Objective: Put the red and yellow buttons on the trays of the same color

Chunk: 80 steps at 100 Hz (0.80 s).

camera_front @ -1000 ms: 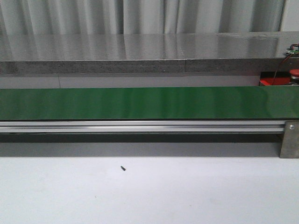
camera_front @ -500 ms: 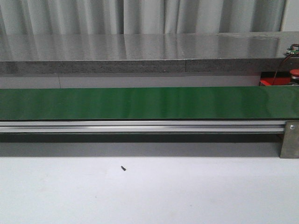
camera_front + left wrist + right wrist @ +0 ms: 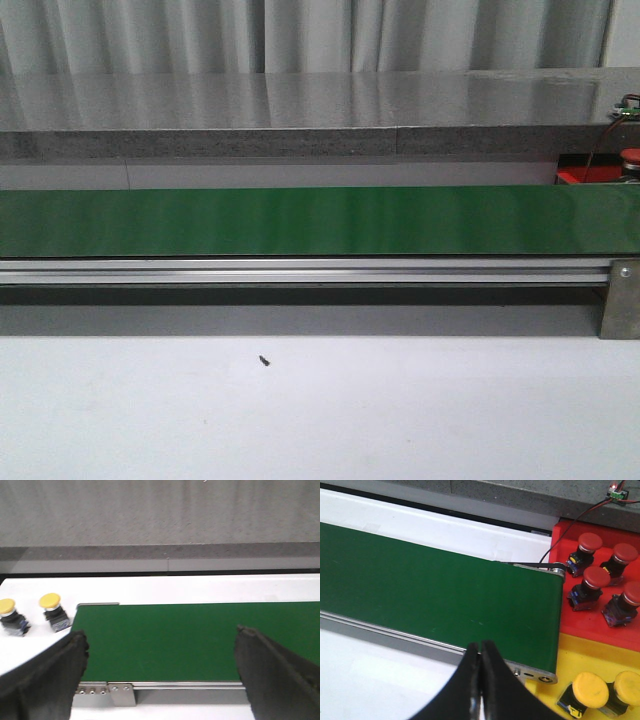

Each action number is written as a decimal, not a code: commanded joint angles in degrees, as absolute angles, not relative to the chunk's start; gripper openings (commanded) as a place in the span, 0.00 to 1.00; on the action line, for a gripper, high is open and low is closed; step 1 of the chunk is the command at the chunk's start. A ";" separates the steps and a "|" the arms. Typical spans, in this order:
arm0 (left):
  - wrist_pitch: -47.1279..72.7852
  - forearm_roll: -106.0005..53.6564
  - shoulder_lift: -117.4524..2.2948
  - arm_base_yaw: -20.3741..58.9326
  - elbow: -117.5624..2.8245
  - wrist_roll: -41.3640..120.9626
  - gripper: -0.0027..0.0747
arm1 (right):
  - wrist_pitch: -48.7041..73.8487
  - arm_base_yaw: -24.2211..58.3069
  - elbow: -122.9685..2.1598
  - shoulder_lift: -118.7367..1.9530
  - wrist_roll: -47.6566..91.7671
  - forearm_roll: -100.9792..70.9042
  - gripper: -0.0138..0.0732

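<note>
2 yellow buttons (image 3: 50,600) sitting on the white table beyond the green belt's (image 3: 200,640) end, untrayed. Rigid, light, glossy caps; better gripped across the squarish dark body. Left gripper (image 3: 160,672) spread wide, empty. Right gripper (image 3: 481,667) clenched on nothing, near red tray (image 3: 560,535) and yellow tray (image 3: 580,655).

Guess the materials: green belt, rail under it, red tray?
Green belt: looks like smooth matte rubber or PVC, with a soft sheen and no weave showing. Rail: brushed metal, likely aluminium, silvery with lengthwise streaks. Red tray: glossy plastic, by its uniform saturated colour.
</note>
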<state>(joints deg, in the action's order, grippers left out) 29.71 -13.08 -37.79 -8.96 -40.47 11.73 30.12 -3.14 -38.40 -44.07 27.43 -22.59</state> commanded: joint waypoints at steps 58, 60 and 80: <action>43.81 -13.16 -91.53 -24.22 -88.06 10.60 0.79 | 27.32 -3.10 -39.98 -44.03 27.49 -23.28 0.08; 44.13 -13.15 -92.40 -24.28 -89.19 10.60 0.79 | 27.32 -3.10 -39.98 -44.03 27.49 -23.28 0.08; 46.07 -13.15 -102.61 -25.23 -97.45 10.60 0.79 | 27.32 -3.10 -39.98 -44.03 27.49 -23.28 0.08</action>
<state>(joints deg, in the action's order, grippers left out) 47.43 -12.53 -101.88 -24.63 -92.64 11.31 30.48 -3.14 -38.40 -44.07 27.43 -22.59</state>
